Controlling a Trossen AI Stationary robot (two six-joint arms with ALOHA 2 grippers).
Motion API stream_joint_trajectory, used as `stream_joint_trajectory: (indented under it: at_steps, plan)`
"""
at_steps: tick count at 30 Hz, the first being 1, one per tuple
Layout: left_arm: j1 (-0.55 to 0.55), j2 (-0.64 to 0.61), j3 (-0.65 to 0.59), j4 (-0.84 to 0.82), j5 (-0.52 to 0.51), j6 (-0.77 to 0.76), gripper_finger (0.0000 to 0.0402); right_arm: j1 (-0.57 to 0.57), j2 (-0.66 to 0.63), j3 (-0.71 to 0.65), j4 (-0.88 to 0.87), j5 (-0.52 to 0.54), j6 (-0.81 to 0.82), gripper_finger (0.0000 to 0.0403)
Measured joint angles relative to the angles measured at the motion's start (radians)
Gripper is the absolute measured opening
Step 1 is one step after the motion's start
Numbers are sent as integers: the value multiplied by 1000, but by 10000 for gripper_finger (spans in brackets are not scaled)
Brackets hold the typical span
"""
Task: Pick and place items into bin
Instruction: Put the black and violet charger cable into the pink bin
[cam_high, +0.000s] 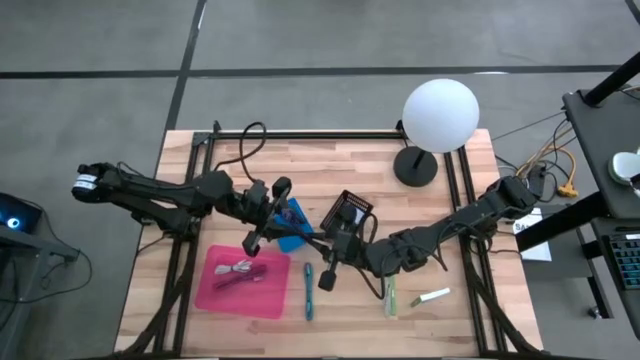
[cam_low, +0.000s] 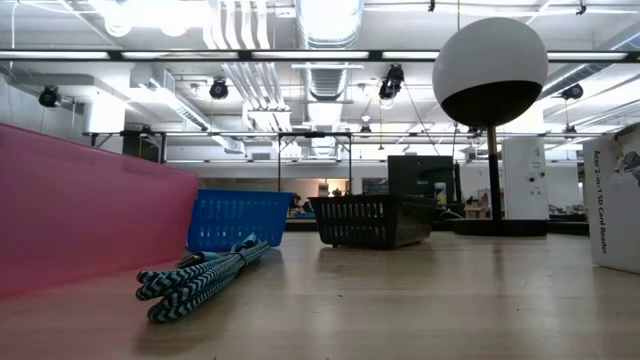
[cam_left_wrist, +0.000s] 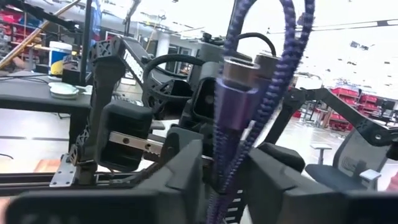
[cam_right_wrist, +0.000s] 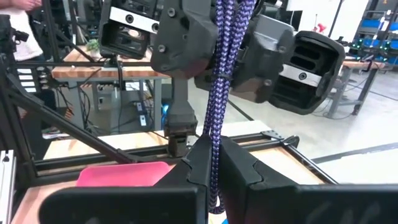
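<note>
A purple braided cable (cam_right_wrist: 217, 93), doubled into several strands with metal plug ends (cam_left_wrist: 239, 74), is strung between my two grippers above the table's middle. My left gripper (cam_high: 262, 235) is shut on it and shows in the left wrist view (cam_left_wrist: 217, 180). My right gripper (cam_high: 330, 248) faces it, also shut on the cable, and shows in the right wrist view (cam_right_wrist: 214, 177). A pink bin (cam_high: 245, 285) lies flat on the table below them, with a pale cable (cam_high: 238, 270) in it. A teal braided cable (cam_low: 200, 275) lies beside the bin. My left gripper pinches the bundled strands (cam_left_wrist: 214, 186) between its two fingers, a little behind the plug ends, which stick out past the fingertips. The cable is clear of the table. My right gripper pinches the same bundle (cam_right_wrist: 214, 158) between its two fingers, several strands together. The strands run on from it to the left gripper's fingers (cam_right_wrist: 186, 31) and look fairly straight.
A blue basket (cam_high: 292, 228) and a black basket (cam_high: 350, 212) stand mid-table behind the grippers. A green marker (cam_high: 390, 296) and a white stick (cam_high: 435, 296) lie front right. The white globe lamp (cam_high: 440, 115) stands at the back right.
</note>
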Motion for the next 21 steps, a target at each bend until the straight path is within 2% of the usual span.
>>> stream_joint_trajectory:
  at_steps: [4,10,14,19,21]
  plan:
    - [1,0,0,-2,24,1,17,0,0,0,-1,-1,0,11]
    - [2,-4,1,-53,39,2,15,1,1,0,-28,-3,15,11]
    - [9,-35,1,-230,39,6,15,0,0,-1,-146,-28,151,23]
    - [10,-72,0,-488,43,0,15,-1,-1,0,-312,-131,333,57]
    - [10,-81,0,-621,43,-5,15,-1,0,0,-373,-141,383,73]
